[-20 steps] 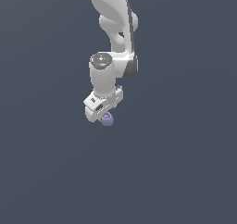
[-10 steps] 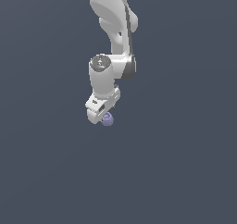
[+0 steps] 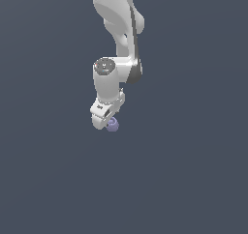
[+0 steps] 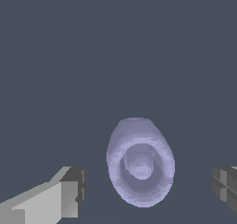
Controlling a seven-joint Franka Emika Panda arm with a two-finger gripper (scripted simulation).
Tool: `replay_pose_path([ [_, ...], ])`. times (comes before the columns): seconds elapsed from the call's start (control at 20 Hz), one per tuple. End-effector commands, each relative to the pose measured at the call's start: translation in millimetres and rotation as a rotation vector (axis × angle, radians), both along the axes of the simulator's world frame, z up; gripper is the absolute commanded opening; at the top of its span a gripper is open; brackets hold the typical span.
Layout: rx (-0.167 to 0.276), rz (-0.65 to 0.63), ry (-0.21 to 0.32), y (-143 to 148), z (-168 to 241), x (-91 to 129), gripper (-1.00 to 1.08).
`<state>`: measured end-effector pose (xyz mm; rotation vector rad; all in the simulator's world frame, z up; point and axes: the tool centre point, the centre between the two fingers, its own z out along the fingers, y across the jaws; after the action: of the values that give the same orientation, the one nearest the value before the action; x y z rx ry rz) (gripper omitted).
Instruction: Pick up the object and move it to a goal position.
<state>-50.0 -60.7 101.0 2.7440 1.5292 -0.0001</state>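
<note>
The only non-task item in view is the ground surface (image 3: 193, 180). It is a flat, uniform dark slate-grey plane that fills the exterior view from edge to edge. The wrist view shows the same surface (image 4: 69, 56), plain and unmarked, without seams or texture.
</note>
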Motion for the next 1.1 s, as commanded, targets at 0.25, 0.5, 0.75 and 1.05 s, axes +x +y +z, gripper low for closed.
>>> replay_pose_path([
  [0.25, 0.0, 0.002, 0.0, 0, -21, -1, 1.0],
  [0.5, 0.0, 0.004, 0.0, 0, -43, -1, 1.0],
  [0.75, 0.0, 0.005, 0.0, 0, -50, -1, 1.0],
  [1.05, 0.0, 0.005, 0.0, 0, -50, -1, -1.0],
])
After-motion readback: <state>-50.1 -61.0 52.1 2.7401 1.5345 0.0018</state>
